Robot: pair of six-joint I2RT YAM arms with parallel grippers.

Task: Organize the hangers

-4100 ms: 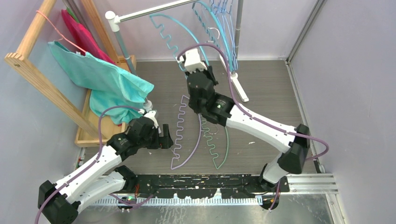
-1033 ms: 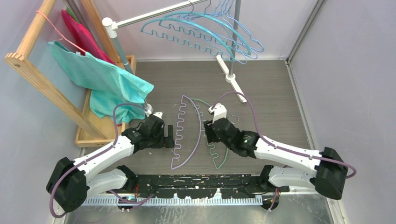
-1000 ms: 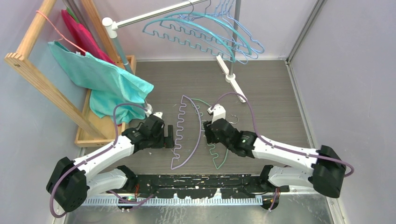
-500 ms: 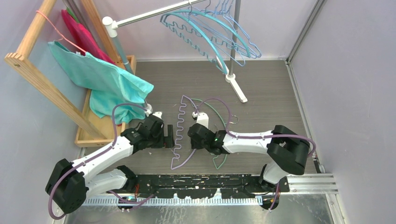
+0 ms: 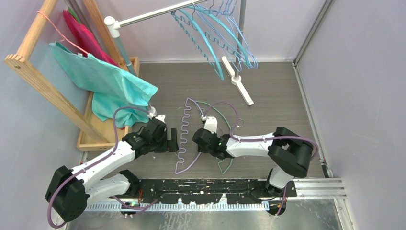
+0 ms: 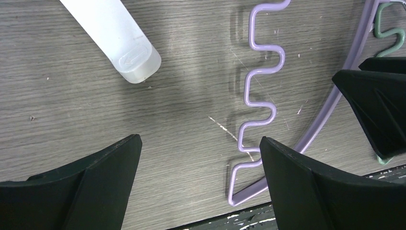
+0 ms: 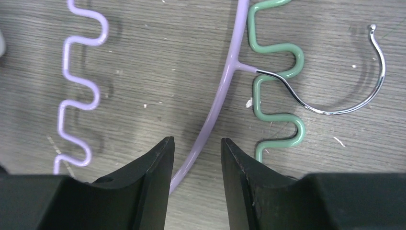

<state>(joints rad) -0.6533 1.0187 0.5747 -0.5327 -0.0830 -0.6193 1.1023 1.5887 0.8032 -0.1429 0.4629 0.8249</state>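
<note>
Two hangers lie on the floor: a lavender hanger (image 5: 184, 125) (image 6: 246, 91) (image 7: 225, 86) with a zigzag bar, and a green hanger (image 5: 225, 165) (image 7: 256, 98) just to its right. The lavender one's metal hook (image 7: 378, 81) rests across the green zigzag. My right gripper (image 5: 197, 139) (image 7: 197, 141) is open, low over the floor, and straddles the lavender arch with a gap on each side. My left gripper (image 5: 174, 141) (image 6: 200, 139) is wide open beside the lavender zigzag's near end and holds nothing. Several blue and teal hangers (image 5: 215, 43) hang tilted on the grey rail (image 5: 148, 14).
The rail stand's white feet (image 5: 237, 79) (image 6: 129, 52) lie on the floor, one close to my left gripper. A wooden frame (image 5: 43, 81) on the left carries a teal cloth (image 5: 105, 81), a magenta cloth (image 5: 84, 36) and a pink wire hanger (image 5: 57, 31).
My right gripper has slid left from the green hanger to the lavender arch and its jaws have narrowed. The hangers on the rail have swung. The left arm is almost still.
</note>
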